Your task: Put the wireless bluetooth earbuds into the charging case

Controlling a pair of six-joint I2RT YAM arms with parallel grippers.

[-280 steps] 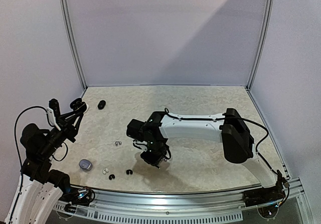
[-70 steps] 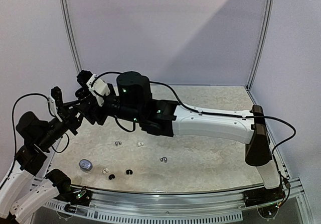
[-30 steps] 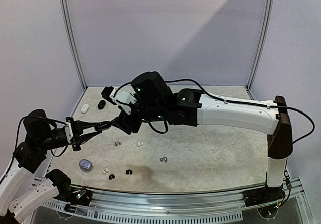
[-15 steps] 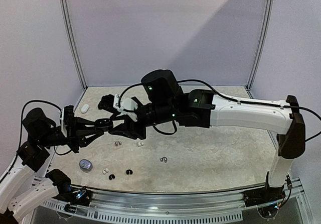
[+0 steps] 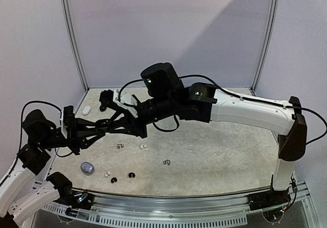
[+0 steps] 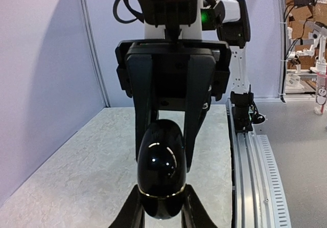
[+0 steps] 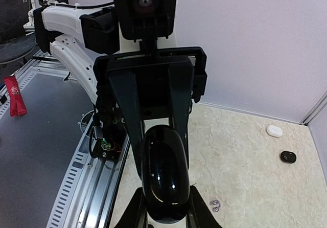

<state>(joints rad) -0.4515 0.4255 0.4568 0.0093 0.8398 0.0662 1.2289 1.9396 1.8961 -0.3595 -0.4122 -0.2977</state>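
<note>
The left tool (image 6: 161,200) is pinched on the near end of a glossy black charging case (image 6: 161,161) and holds it in the air above the tabletop (image 5: 214,151). The right tool (image 7: 166,202) meets it head-on from the opposite side. Its two fingers (image 6: 144,110) run along the far half of the same case, one on each flank, and lie against it, so the case sits gripped between both tools, tip to tip. In each wrist view the case stands between that tool's own fingers, with the other tool's fingers framing its upper half. The shell looks shut, with a thin bright line around it near the left tool's end.

The earbuds lie loose on the tabletop, lower than the joined tools and on the arm bases' side of them. A silvery hooked pair (image 5: 120,146) is nearest, below the right tool's fingers. A pair of white earbuds (image 5: 143,146) lies just beside that pair, toward the right arm, and a second silvery pair (image 5: 166,162) lies further that way. Closer to the bases lie a small white bud (image 5: 107,174) and two black buds (image 5: 113,179) (image 5: 131,175).

A rounded grey case (image 5: 87,167) rests below the left tool. Beyond the tools, a white case (image 7: 274,131) and a small black case (image 7: 287,157) sit near each other.
</note>
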